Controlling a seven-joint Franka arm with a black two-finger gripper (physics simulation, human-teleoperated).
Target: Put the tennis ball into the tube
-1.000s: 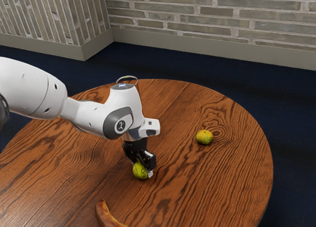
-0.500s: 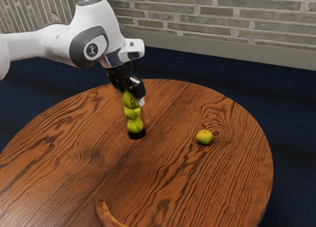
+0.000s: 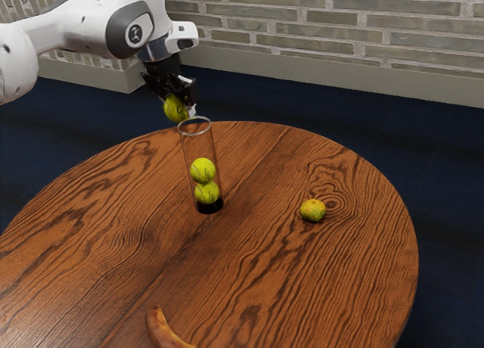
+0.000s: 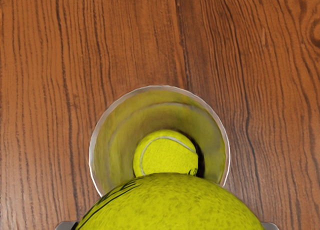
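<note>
Exterior view: the tennis ball (image 3: pixel 175 108) is up off the table (image 3: pixel 302 287), held in the gripper (image 3: pixel 180 106) near the rim of the clear tube (image 3: pixel 198 146) and outside it. The jaws stand apart by the ball's own width, one on each side of it, both pressed against it. Whether the ball touches the rim I cannot tell. In the wrist view the held ball overlaps part of the round rim, and a ball can be seen down inside the tube.

The tube stands upright on its black base on the wooden table, with two balls inside, the upper ball (image 3: pixel 203 170) resting on the lower ball (image 3: pixel 206 193); above them the tube has room up to its rim. The white arm (image 3: pixel 72 26) reaches in from the exterior view's upper left.

Toward the exterior view's right, well apart from the tube, lies a round yellow-green fruit (image 3: pixel 313 210). A banana (image 3: pixel 160 329) lies at that view's lower edge, partly cut off. Beyond the table are a dark blue floor (image 3: pixel 446 174) and a brick wall (image 3: pixel 340 15)
</note>
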